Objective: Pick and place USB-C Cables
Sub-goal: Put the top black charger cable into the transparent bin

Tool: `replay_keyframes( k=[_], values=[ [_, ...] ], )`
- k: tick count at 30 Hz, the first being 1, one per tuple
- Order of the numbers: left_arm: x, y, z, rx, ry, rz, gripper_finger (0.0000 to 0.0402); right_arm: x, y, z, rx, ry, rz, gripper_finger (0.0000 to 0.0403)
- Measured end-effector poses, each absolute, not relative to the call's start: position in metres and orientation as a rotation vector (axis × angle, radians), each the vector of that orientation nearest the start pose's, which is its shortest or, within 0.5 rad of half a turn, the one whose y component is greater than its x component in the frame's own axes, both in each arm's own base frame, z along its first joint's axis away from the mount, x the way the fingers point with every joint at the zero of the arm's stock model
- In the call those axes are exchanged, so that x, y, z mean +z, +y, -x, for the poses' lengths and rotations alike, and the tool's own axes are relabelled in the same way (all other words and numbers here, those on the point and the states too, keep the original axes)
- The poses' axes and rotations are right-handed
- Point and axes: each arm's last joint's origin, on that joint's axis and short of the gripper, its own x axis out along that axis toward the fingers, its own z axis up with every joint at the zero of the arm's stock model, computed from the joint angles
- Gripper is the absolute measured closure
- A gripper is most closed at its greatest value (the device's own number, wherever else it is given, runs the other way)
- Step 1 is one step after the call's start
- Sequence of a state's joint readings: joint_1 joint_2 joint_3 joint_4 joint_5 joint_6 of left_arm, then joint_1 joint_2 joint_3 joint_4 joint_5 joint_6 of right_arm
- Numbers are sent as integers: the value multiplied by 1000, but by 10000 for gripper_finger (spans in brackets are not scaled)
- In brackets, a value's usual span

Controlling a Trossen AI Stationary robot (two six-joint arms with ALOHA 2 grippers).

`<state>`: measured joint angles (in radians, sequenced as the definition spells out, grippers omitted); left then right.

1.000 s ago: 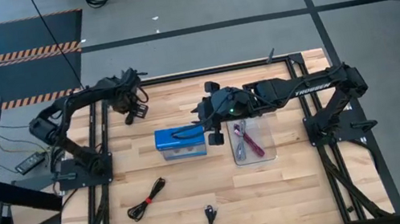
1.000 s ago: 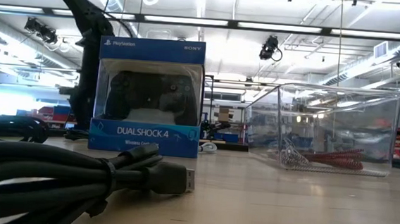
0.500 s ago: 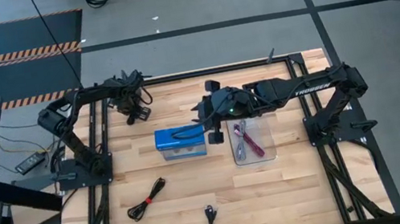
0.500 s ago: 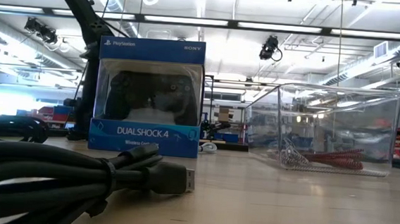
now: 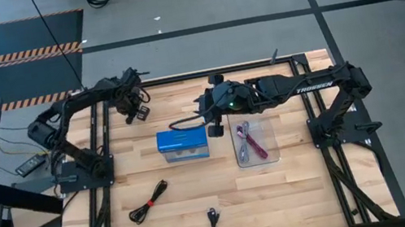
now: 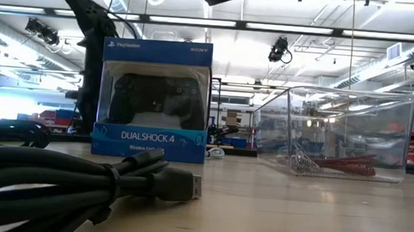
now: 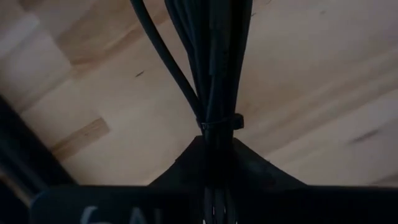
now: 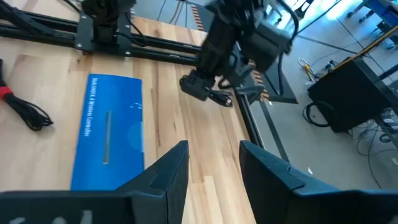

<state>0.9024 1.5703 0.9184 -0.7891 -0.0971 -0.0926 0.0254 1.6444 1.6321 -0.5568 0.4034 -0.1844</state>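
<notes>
gripping black cable (image 7: 214,68), left pincer (image 5: 136,108)

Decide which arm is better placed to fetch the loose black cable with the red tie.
Right, probably. The right claw is open and empty beside the blue box, with the red-tied cable lying beyond that box. The left claw is shut on a black cable bundle at the table's far edge.

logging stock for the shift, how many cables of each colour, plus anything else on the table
black cables: 3, one of them held in the left hand
purple cable: 1
grey cable: 1
blue box: 1
clear tray: 1
total: 7
</notes>
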Motion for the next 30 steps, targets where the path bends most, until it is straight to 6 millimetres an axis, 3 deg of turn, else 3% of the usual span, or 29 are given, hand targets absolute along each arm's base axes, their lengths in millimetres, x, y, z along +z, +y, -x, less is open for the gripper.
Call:
replay_keyframes(
  k=[5,15,19,24,30],
  values=[
    [198,198,-153,886,1259,636,343,372,-12,-364,-339,610,296,254],
    [263,162,-139,771,922,551,347,370,-32,-362,-390,638,285,254],
    [295,147,-135,683,689,454,346,379,-35,-367,-380,528,272,254],
    [335,125,-131,506,359,361,346,392,-31,-374,-250,369,225,254],
    [357,102,-134,307,197,284,345,405,-31,-378,-226,223,211,254]
  ],
)
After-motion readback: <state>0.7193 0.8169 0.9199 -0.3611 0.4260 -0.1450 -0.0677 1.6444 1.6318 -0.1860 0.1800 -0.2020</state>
